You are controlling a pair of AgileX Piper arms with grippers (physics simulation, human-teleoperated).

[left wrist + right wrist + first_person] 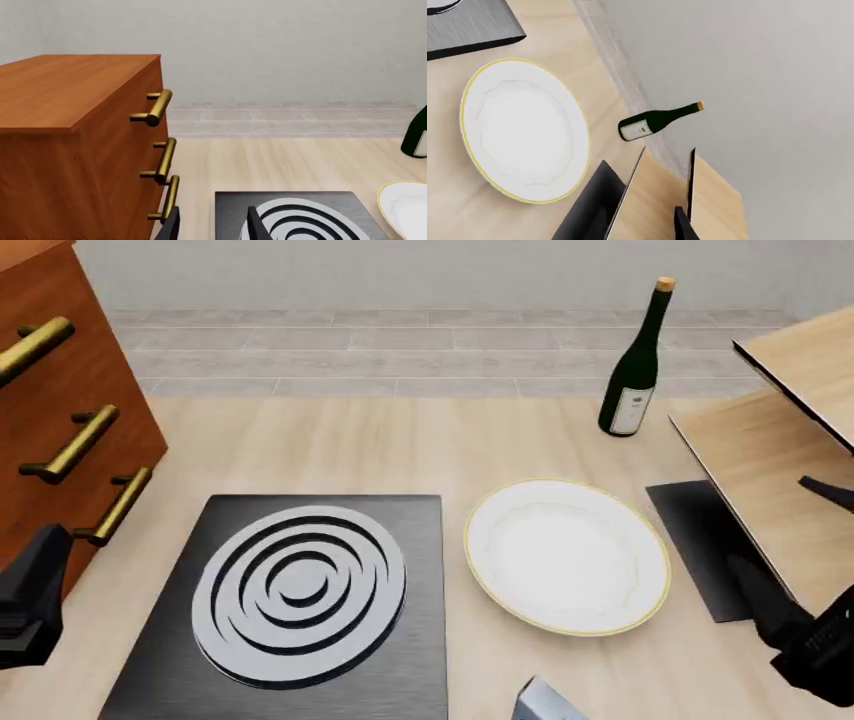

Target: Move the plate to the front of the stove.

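Pale wood table (400, 450), plate (567, 555) just right of stove (300, 600), both claws' opening unclear, holding nothing.

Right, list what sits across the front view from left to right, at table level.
Wooden cabinet with brass handles → stove → plate → green bottle → flat black rectangle → light wooden boards.
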